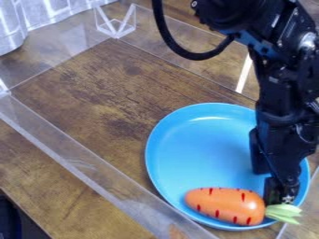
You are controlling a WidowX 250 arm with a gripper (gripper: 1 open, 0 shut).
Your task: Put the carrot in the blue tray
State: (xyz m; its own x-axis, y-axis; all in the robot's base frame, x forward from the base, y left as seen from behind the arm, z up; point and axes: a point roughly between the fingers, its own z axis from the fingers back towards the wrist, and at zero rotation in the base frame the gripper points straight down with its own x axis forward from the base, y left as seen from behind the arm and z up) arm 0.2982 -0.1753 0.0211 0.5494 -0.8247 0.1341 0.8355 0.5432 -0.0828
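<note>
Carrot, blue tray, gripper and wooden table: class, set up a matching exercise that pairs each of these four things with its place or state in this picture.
Column one:
1. carrot
2. blue tray
3. gripper
4. wooden table

Column two:
A. open, pointing down over the tray's right side
B. bears the tray at its near right part
C. lies on its side inside the tray, at the near rim
D. round and shallow, resting flat on the wood

Pairs: 1-C, 2-D, 3-A, 4-B
</note>
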